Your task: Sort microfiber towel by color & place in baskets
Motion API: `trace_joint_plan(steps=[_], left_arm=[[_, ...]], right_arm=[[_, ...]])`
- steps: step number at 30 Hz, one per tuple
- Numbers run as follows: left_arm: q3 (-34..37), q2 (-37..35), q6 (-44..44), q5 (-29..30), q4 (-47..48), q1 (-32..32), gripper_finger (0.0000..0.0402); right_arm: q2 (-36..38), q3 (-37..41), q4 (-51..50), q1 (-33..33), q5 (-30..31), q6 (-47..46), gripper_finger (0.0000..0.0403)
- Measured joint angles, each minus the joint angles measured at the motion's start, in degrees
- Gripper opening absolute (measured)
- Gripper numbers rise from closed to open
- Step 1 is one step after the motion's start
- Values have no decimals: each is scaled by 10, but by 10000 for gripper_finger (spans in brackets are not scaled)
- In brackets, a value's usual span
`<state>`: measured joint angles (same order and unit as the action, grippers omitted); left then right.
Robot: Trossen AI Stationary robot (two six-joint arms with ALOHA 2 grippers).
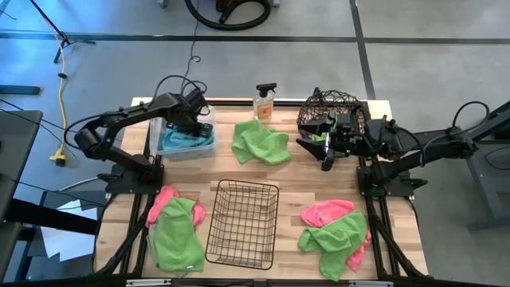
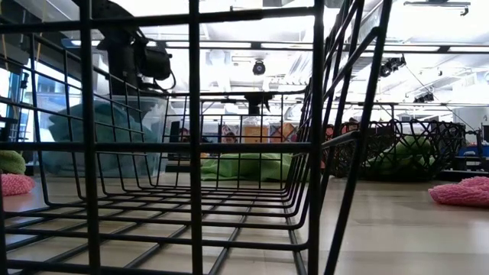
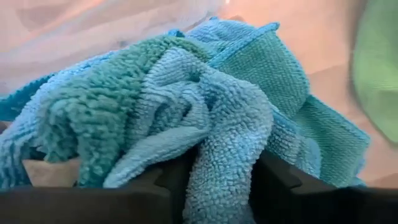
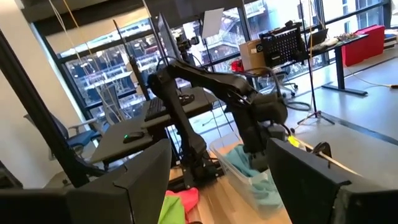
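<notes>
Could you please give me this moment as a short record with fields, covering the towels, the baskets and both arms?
clear bin: back left, holds the teal towels
round wire basket: back right, green cloth inside
black grid basket: front centre, no towel in it
loose green towel: back centre, beside the spray bottle
front left pile: green over pink
front right pile: pink and green
left gripper: over the clear bin, teal cloth between its fingers
right gripper: beside the round wire basket, open, empty
</notes>
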<state>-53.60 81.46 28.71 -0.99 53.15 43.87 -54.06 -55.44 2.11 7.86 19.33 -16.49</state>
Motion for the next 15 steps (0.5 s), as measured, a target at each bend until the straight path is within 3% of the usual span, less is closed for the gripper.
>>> trace_joint_plan(steps=[8,15], left_arm=[[0,-49,1,-3,-2,4,183],[-23,-95,1,-2,0,4,201]], right_arm=[[0,0,-2,0,0,0,261],[0,0,-2,0,0,0,261]])
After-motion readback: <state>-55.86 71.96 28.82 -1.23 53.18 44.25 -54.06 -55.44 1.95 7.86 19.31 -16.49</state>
